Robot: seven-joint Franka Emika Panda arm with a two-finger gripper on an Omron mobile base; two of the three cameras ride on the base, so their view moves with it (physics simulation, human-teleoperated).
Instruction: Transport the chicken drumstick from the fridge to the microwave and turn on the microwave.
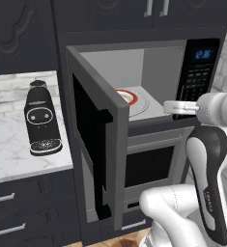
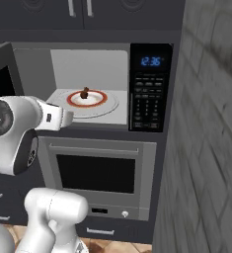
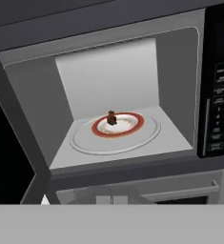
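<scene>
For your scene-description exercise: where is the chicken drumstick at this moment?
The chicken drumstick lies on the red-rimmed plate inside the open microwave, left of its keypad panel.

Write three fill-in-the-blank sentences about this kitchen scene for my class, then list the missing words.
1. The microwave door stands ____.
2. The chicken drumstick lies on a red-rimmed ____ inside the microwave.
3. On the counter left of the microwave stands a black ____ machine.

Missing words: open; plate; coffee
</scene>
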